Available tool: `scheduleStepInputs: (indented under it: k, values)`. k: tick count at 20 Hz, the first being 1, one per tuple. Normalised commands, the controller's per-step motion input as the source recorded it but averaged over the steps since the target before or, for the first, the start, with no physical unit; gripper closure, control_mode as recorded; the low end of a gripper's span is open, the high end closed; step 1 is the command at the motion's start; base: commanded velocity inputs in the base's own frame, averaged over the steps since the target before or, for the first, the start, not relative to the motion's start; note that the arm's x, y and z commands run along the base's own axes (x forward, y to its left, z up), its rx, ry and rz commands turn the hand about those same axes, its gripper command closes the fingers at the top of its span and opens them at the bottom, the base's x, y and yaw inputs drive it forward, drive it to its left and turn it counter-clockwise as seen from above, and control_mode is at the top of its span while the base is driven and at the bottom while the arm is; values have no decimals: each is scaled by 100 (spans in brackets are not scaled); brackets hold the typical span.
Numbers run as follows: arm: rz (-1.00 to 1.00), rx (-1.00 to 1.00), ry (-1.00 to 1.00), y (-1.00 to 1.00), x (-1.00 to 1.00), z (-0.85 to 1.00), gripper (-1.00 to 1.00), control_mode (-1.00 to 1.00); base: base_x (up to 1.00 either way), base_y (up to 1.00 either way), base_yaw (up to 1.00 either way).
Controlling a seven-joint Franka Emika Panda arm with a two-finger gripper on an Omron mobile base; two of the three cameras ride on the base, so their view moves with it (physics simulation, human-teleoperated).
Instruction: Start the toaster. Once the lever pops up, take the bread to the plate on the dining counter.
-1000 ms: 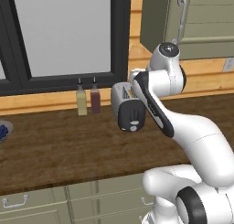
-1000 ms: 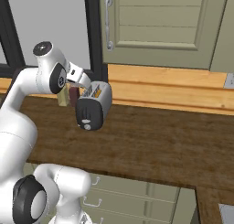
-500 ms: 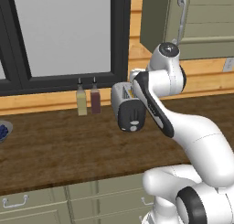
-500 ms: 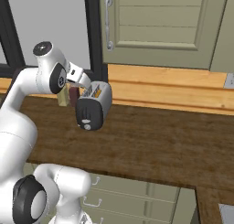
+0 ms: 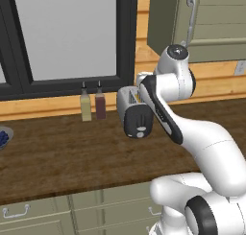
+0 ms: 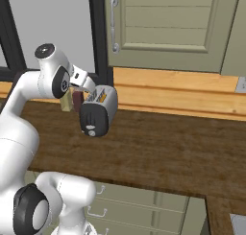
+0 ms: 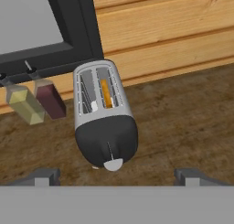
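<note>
Small silver toaster (image 7: 103, 122) with black end face: on the dark wood table (image 7: 183, 127), right of two slim bottles (image 7: 36, 102). Rigid; likely press lever. Tan bread (image 7: 106, 93): in slot, probably light, brittle; pinch top edge. Hand (image 7: 116, 175): spread apart, grasping nothing.

Even, bright rendered light; soft shadows; slightly blurry.

The white arm rises from its base, bends sharply at a raised elbow and folds back down and forward — the wrist tilted so the hand looks down at a slant. The tool (image 7: 117, 175) has its two dark fingertips (image 7: 45, 176) spread wide apart — nothing held between them.
</note>
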Motion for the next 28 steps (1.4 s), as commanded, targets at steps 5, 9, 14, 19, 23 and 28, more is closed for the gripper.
scheduleStepInputs:
  k: [5,9,14,19,23,28]
  values:
    - [0,0,0,0,0,0,-100,-100,0,0,0]
    - [0,0,0,0,0,0,-100,-100,0,0,0]
    - [0,0,0,0,0,0,-100,-100,0,0,0]
    - [0,0,0,0,0,0,-100,-100,0,0,0]
    - [0,0,0,0,0,0,-100,-100,0,0,0]
    - [0,0,0,0,0,0,-100,-100,0,0,0]
